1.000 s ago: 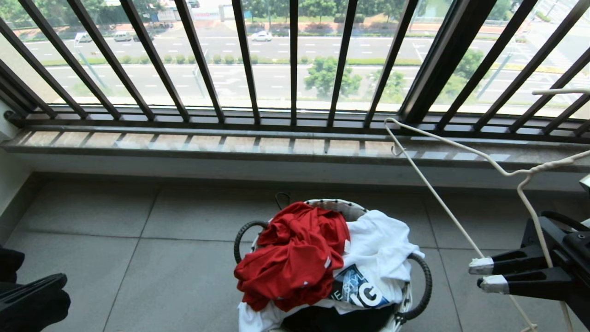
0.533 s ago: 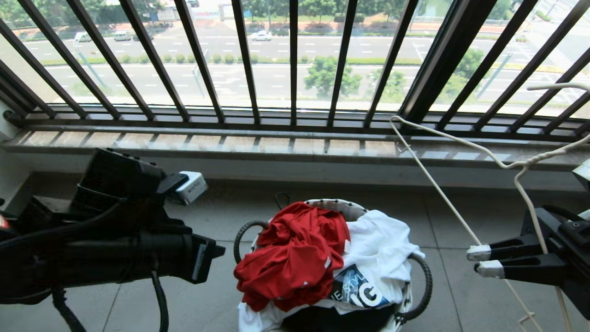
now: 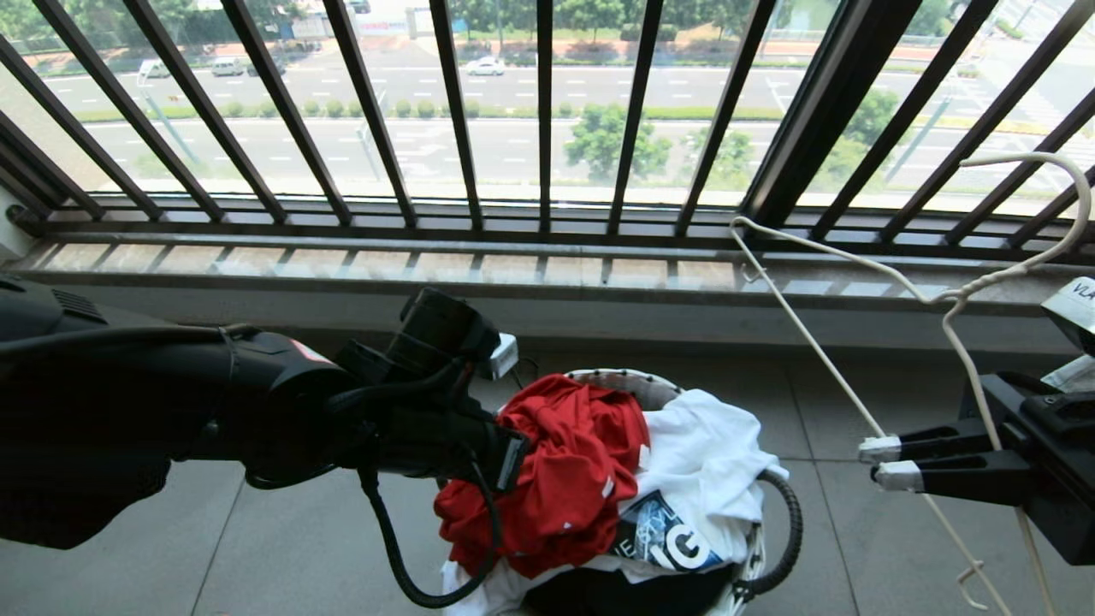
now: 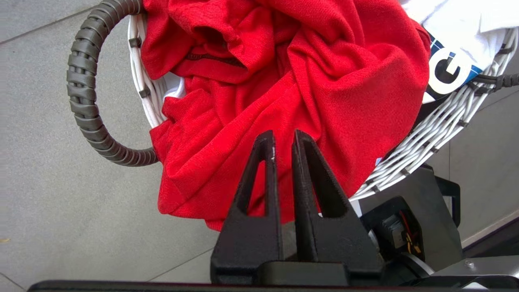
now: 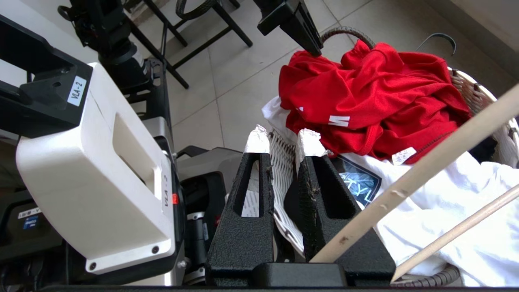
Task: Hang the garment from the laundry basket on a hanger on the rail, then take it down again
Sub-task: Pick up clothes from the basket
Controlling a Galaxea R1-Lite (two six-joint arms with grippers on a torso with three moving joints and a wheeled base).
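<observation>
The red garment (image 3: pixel 565 479) lies crumpled on top of the laundry basket (image 3: pixel 599 374) on the floor. My left gripper (image 3: pixel 513 458) has reached across and hangs right over the garment's near fold. In the left wrist view the left gripper (image 4: pixel 284 136) is open by a narrow gap, with nothing between the fingers and the red garment (image 4: pixel 308 81) just beyond them. At the right, my right gripper (image 3: pixel 881 462) carries the white wire hanger (image 3: pixel 804 342). The hanger's wire (image 5: pixel 425 170) comes out near the finger bases, and the taped tips of the right gripper (image 5: pixel 284 140) stand slightly apart. The rail is out of view.
A white printed shirt (image 3: pixel 701 462) and a black garment (image 3: pixel 616 595) lie under the red one. The basket's black handle (image 3: pixel 791 530) sticks out to the right. The dark barred window railing (image 3: pixel 547 111) and stone sill (image 3: pixel 428 265) stand behind. The robot's white body (image 5: pixel 101 162) is close beside the basket.
My left arm has swung down from the left and across to the basket, ending over the red garment. My right gripper has moved a little with the hanger.
</observation>
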